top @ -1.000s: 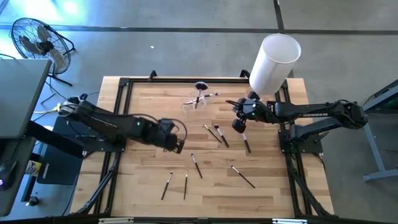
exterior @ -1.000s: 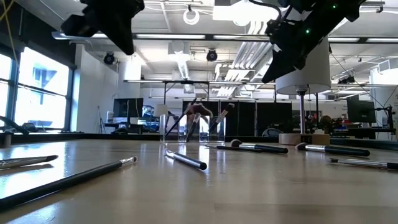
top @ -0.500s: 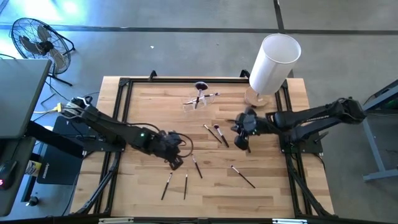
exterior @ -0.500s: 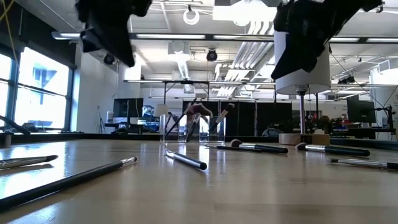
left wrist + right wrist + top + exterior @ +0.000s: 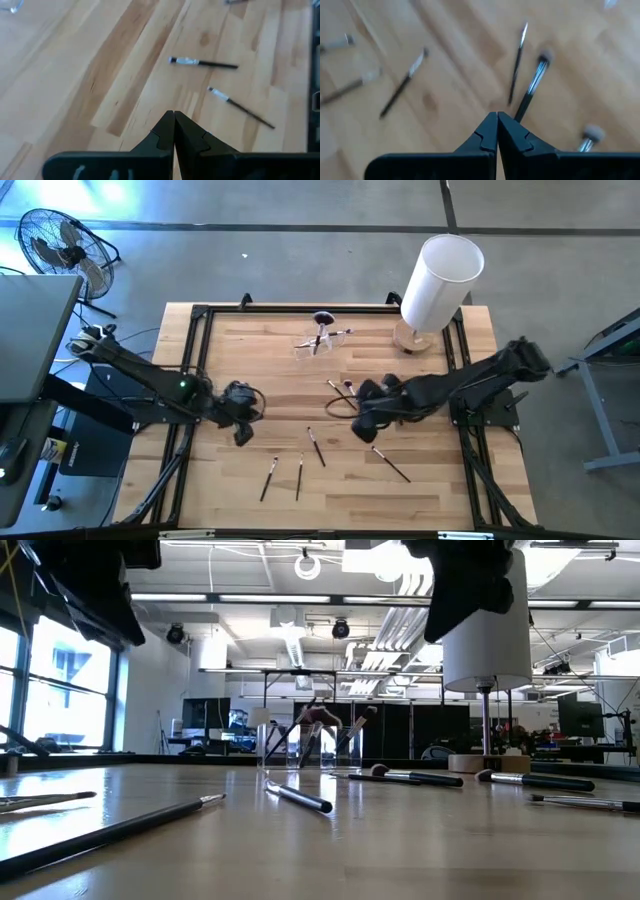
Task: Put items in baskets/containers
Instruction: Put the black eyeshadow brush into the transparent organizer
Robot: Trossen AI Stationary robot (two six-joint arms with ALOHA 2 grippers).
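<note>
Both low over the table (image 5: pixel 240 350): left gripper (image 5: pixel 243 432), right gripper (image 5: pixel 362 430), closed.

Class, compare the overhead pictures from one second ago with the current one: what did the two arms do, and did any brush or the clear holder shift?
The right gripper swung from beside the white cylinder toward the table's middle, over the loose brushes. The left gripper first moved forward toward the brushes, then pulled back toward its own side. Both are shut and empty; nothing was picked up. The brushes, the clear holder and the cylinder stayed put.
</note>
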